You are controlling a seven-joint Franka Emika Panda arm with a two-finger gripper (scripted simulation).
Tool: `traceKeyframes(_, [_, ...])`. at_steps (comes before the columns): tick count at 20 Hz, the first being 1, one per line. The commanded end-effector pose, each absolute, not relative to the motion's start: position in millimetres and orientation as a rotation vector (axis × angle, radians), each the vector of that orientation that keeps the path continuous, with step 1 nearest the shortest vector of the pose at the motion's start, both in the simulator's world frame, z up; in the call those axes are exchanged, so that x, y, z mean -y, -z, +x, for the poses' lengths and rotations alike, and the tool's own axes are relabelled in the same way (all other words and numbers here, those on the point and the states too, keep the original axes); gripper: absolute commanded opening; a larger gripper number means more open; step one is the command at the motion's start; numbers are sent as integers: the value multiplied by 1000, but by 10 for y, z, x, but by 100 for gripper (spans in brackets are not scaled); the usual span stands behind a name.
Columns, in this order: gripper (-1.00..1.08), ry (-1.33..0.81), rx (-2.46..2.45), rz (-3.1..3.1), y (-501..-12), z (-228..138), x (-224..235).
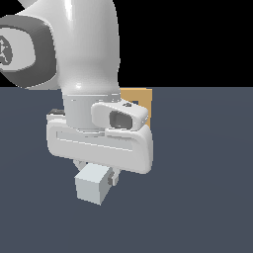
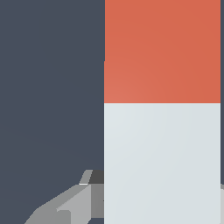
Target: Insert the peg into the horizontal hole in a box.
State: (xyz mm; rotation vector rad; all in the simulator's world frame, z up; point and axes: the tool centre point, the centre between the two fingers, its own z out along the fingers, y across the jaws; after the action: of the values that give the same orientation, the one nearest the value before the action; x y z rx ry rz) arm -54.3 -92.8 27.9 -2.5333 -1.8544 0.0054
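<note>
The peg (image 1: 92, 184) shows its pale grey-white end toward the exterior camera, held just below the hand. My gripper (image 1: 97, 174) is shut on the peg, its fingers mostly hidden by the hand and the peg. In the wrist view the peg (image 2: 162, 162) fills much of the picture, pale grey near the hand and orange-red at the far end. One grey finger (image 2: 74, 203) shows beside it. Only a corner of the tan box (image 1: 141, 101) peeks out behind the arm. The hole is mostly hidden.
The white arm and hand (image 1: 99, 143) fill the exterior view's left and middle and block most of the box. A dark grey-blue floor (image 1: 207, 173) spreads all around.
</note>
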Motion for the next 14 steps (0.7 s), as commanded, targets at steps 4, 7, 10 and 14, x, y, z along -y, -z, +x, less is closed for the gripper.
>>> traceKeyframes(4, [-100,0,1890,-2511,-476,-419,549])
traceKeyframes(7, [-100,-1,1917,-2491,-633,-332,223])
traceKeyframes(10, [-100,-1,1946,-2468,-799,-243,-125])
traceKeyframes(14, [-100,-1,1975,-2445,-970,-154,-485])
